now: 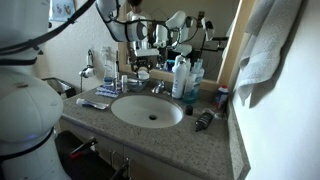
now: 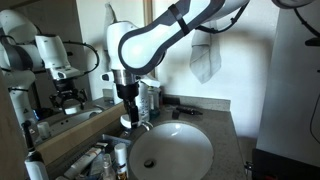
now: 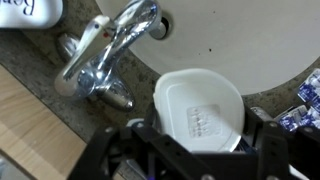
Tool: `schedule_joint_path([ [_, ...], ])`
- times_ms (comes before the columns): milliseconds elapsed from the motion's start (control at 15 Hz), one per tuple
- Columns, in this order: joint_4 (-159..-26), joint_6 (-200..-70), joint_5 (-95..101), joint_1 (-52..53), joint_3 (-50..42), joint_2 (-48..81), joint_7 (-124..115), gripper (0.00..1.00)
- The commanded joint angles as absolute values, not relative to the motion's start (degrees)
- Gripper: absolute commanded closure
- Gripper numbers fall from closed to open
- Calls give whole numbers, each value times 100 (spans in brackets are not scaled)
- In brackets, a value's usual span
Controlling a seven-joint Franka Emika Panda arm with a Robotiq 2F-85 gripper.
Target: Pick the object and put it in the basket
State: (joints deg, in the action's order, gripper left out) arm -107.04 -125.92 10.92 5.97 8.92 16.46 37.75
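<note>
- The object is white, flat and rounded; it is held in the gripper above the worktop, near the faucet
- The gripper has its jaws close on both sides of it and holds it
- It looks light, stiff and smooth, perhaps slippery; I would hold it across the middle, gently
</note>
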Motion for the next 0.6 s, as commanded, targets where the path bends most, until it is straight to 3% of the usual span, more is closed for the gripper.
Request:
schedule_joint_path([
  [0, -10139, -12539, 1092, 601, 1017, 2102, 4312, 48],
  [533, -9249, -12450, 1042, 620, 1116, 2868, 5092, 48],
])
